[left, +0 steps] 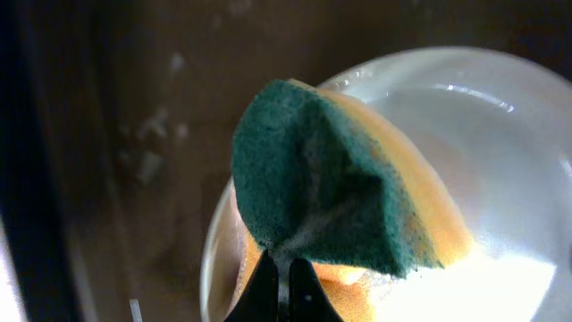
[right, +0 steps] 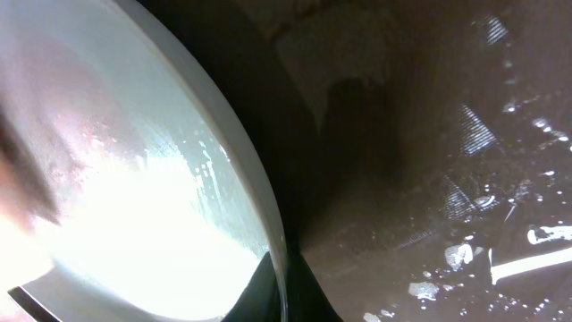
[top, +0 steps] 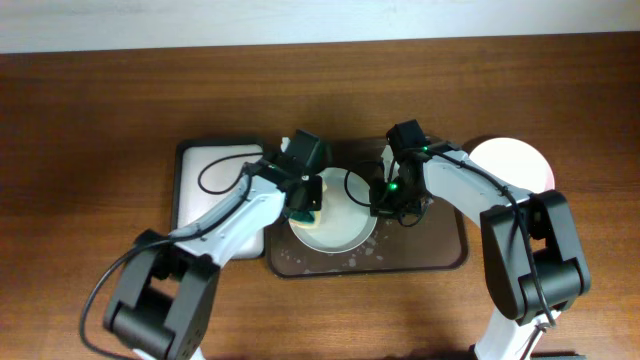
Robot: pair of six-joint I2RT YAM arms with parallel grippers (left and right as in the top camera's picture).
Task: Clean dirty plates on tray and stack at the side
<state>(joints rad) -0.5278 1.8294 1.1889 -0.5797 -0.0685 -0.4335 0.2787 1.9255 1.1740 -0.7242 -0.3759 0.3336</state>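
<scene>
A white plate (top: 340,225) lies on the dark brown tray (top: 440,255). My left gripper (top: 305,210) is shut on a green and yellow sponge (left: 349,179) and holds it against the plate's left part (left: 483,116). My right gripper (top: 385,205) is shut on the plate's right rim (right: 268,215), one finger on each side of the edge. The plate's inside (right: 134,206) looks wet and glossy. A clean white plate (top: 515,165) rests on the table to the right of the tray.
A white board with a dark frame (top: 205,185) lies to the left of the tray. Drops of water are scattered on the tray floor beside the plate. The wooden table (top: 90,130) surrounds it all.
</scene>
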